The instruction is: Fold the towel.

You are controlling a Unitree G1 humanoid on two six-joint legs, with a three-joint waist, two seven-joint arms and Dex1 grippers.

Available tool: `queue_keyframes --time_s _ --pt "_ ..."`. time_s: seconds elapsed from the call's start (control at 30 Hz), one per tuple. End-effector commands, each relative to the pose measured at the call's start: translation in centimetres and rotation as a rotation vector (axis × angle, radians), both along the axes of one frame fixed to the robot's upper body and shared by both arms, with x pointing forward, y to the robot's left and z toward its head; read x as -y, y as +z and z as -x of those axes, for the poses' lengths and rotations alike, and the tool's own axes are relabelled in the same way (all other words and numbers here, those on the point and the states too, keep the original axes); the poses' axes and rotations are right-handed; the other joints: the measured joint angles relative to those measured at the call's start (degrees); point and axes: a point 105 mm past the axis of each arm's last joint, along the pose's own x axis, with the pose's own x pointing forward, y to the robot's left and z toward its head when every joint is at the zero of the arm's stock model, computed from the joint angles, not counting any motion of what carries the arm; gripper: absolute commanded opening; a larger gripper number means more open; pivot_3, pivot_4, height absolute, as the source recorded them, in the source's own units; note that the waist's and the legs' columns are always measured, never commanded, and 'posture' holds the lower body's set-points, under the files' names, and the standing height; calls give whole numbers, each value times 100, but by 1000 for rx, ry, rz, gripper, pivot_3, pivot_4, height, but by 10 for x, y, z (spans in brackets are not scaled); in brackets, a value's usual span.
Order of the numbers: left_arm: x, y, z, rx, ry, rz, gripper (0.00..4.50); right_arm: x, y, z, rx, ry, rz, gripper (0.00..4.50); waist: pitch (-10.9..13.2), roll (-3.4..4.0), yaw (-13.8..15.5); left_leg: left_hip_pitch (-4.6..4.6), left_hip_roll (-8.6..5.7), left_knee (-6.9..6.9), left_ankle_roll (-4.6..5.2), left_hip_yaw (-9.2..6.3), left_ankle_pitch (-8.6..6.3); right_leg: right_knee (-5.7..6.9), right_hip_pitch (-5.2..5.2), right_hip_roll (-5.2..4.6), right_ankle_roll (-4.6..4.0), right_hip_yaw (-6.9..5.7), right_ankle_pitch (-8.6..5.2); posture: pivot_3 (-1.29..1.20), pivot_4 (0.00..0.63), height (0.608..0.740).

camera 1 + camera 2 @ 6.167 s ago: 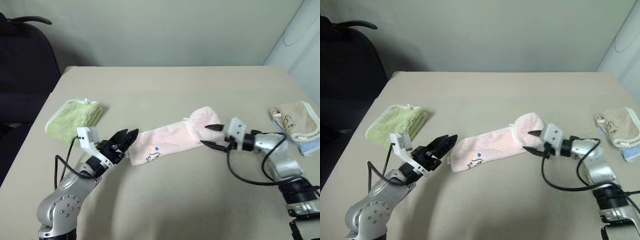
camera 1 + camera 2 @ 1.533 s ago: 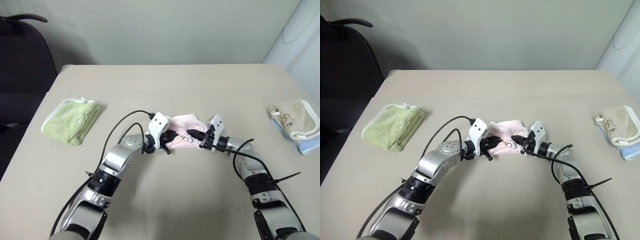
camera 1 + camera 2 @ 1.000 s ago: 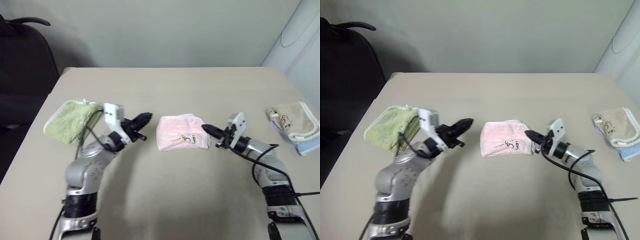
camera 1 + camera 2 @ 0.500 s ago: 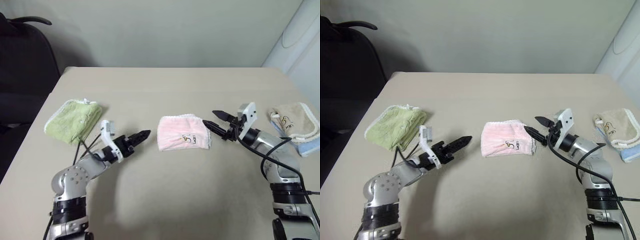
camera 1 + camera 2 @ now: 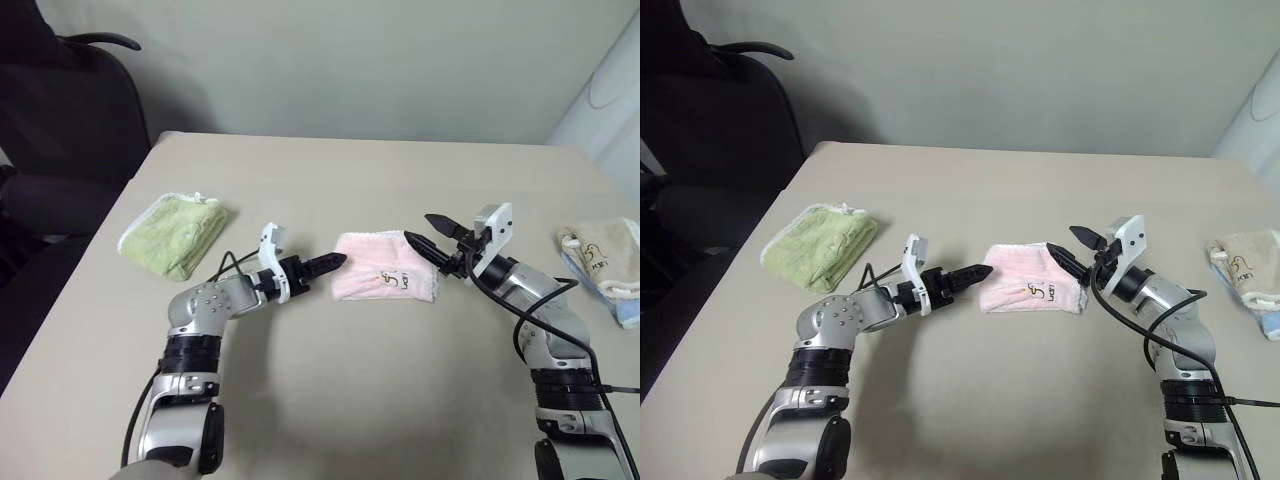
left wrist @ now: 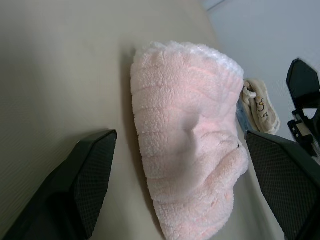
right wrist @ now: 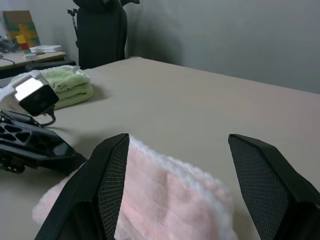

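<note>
Now we see the towel [image 5: 385, 281] lying folded mid-worktop [image 5: 330, 190], between our tools. Our left tool [image 5: 334, 263] gapes empty just beside its left edge; our right tool [image 5: 424, 234] gapes empty at its right edge.

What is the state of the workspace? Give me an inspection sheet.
Surface: beige table, bare around the cloths.
Job's thing: pink towel lies folded at the table's centre, held by neither claw.
Clutter: green towel on the robot's left; beige towel over blue cloth on its right.
Grippers: left claw open beside the pink towel's left edge; right claw open at its right edge.
Cables: black cables loop along both forearms.
Surroundings: dark chair, pale wall.
</note>
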Motion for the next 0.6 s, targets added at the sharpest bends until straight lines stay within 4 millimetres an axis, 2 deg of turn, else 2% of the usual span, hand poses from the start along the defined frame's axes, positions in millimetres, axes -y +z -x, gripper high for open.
queue_keyframes --time_s 0.03,0.23,0.33,0.6 --pt "38 -14 12 -37 -144 -25 4477 0 17 3 77 -17 -22 3336 0 0 31 -1 -10 8 -4 1 4 -2 7 -12 7 -1 -1 0 150 740" --pt "59 -10 12 -16 -217 -21 4477 -1 18 2 88 -29 -35 3336 0 0 51 -11 -39 29 -6 7 6 -74 44 -40 46 -1 13 0 150 740" --pt "65 -7 12 0 -237 -21 3898 -1 19 1 92 -36 -40 3336 0 0 52 -41 -46 33 -4 9 5 -75 49 -47 51 0 16 0 150 740" --pt "65 -2 9 28 -230 -11 977 1 20 -1 102 -53 -44 3336 3 -3 44 -58 -37 28 -7 18 8 -74 21 -45 53 9 16 0 150 740"
